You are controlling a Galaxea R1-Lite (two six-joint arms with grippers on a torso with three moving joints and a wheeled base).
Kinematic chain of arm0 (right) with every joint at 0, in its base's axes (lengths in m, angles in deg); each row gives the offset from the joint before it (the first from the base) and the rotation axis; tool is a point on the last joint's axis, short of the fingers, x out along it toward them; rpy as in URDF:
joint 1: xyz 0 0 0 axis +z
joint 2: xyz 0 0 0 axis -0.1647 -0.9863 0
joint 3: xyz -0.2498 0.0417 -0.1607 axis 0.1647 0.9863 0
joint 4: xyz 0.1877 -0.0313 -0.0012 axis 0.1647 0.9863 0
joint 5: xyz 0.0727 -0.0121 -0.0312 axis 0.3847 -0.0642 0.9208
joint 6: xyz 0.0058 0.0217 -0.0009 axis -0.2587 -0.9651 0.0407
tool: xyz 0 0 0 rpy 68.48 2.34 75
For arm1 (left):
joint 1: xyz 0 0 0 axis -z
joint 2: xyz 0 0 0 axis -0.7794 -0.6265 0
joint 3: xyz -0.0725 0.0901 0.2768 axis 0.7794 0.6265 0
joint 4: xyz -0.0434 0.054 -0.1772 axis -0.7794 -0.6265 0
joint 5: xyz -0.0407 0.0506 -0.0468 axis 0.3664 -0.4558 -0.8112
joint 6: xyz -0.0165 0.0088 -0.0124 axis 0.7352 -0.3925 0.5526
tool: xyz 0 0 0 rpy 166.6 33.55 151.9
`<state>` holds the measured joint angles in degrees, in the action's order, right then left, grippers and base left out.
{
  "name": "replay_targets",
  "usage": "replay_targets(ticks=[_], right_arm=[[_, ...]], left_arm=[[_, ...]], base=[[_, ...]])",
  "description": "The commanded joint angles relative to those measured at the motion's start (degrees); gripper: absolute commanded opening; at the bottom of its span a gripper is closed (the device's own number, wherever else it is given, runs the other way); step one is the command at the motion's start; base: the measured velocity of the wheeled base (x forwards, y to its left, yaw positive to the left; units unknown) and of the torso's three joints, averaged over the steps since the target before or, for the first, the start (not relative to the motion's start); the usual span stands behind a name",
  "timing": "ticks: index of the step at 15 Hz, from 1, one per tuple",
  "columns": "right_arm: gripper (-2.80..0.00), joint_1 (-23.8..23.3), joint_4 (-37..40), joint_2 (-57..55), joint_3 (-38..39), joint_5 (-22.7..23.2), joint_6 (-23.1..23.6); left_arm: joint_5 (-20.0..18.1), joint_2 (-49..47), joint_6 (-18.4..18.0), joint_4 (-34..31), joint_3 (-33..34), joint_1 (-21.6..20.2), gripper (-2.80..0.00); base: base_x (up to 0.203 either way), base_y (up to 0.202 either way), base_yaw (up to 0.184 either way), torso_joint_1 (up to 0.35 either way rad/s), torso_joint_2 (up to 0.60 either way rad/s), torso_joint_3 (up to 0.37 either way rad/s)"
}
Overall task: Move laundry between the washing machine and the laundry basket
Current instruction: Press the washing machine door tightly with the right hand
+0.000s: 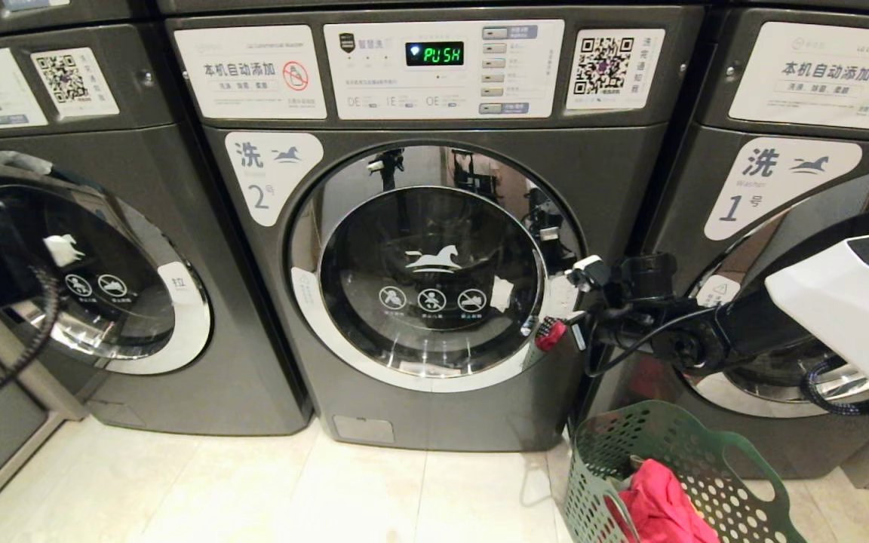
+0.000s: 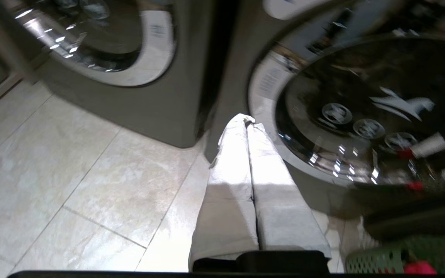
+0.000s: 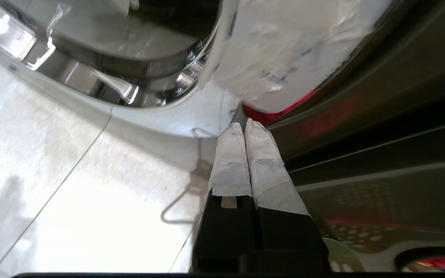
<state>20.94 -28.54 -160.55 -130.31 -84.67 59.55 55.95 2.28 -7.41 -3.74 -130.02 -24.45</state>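
**Floor and Items Standing on It**

The floor [image 1: 253, 490] is pale tile with thin grout lines. Three washing machines stand on it side by side; the middle washer [image 1: 434, 286] has its door shut. A green laundry basket [image 1: 676, 475] stands on the tiles in front of the right washer [image 1: 804, 249].

Pale tiled floor [image 1: 268, 490], neighbouring washer numbered 1 [image 1: 796, 173] on the right, another closed washer [image 1: 102, 249] on the left, QR sticker [image 1: 62, 78] on its panel

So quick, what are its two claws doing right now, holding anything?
Left gripper: jaws closed, holding nothing, out in front of the washers.
Right gripper: jaws closed, holding nothing, at the right edge of the middle washer's door.
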Motion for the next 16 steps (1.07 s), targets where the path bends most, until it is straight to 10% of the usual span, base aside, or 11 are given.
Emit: replay_targets(ticks=[1,16], right_arm=[[-2.80,-0.4,-2.4,3.5,3.1,0.7,0.0],[-2.80,2.3,-2.3,-3.0,-8.9,1.4,0.6]], left_arm=[[0.2,0.0,0.2,-0.1,0.0,0.1,-2.80],[1.4,4.5,0.1,-3.5,0.0,-0.1,-2.80]], base=[[0.000,0.000,0.000,0.000,0.00,0.000],[0.000,0.000,0.000,0.000,0.00,0.000]])
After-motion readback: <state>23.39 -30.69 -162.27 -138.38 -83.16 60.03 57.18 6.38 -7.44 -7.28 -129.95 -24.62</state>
